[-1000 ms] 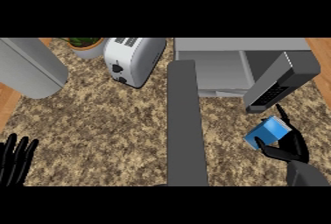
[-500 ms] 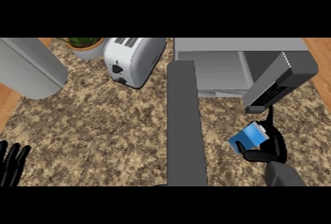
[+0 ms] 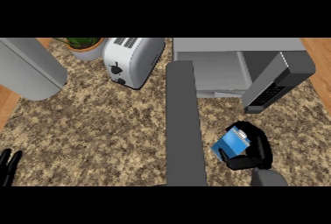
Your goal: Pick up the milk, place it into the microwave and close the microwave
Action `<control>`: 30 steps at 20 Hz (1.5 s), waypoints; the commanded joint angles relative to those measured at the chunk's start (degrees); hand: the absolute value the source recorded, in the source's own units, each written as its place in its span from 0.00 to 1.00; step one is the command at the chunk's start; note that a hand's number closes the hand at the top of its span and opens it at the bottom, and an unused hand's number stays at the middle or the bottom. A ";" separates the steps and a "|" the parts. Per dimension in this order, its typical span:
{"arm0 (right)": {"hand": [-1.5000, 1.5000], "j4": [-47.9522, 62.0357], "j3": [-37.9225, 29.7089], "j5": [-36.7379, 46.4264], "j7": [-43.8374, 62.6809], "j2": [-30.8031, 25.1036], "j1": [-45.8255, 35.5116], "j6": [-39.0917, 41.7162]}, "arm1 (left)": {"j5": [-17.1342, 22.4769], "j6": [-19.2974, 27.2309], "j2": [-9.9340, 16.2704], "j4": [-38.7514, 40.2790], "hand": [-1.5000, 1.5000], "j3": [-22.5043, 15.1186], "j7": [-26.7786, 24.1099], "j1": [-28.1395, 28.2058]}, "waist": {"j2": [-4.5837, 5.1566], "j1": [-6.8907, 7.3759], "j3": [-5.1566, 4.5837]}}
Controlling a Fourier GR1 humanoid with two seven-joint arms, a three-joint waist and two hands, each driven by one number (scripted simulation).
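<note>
The milk [image 3: 229, 145] is a small blue carton, tilted, held just right of the open door's edge. My right hand [image 3: 254, 148] curls round it from the right, thumb below. The microwave [image 3: 223, 65] stands at the back right with its grey cavity open. Its door [image 3: 184, 127] swings out toward me as a long grey slab down the middle of the view. The control panel [image 3: 275, 85] juts out at the right. My left hand [image 3: 8, 166] shows only as fingertips at the lower left edge.
A white toaster [image 3: 132, 59] sits at the back centre-left, with a potted plant [image 3: 84, 46] behind it. A large grey rounded object [image 3: 29, 68] lies at the back left. The counter's wooden edges [image 3: 320, 57] show at both sides.
My right hand has carried the milk down and leftward, closer to the open door, and tilted it. My left hand has sunk lower toward the view's edge.
</note>
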 commanded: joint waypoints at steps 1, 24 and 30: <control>1.00 -16.01 9.53 -3.64 5.22 1.77 9.78 -4.27 | 4.02 -0.53 1.83 -1.66 0.00 2.76 2.96 -0.38 | 0.01 -0.02 0.03; 1.00 -20.82 19.17 -0.09 26.93 1.62 -8.63 -38.97 | 3.39 -6.28 2.62 7.09 0.00 8.92 -1.81 -3.27 | 0.65 1.70 0.12; 1.00 -4.76 12.64 -3.84 21.38 1.61 -15.10 -40.54 | 7.55 -8.60 5.75 8.11 0.00 11.51 0.17 -3.89 | 0.82 2.25 0.17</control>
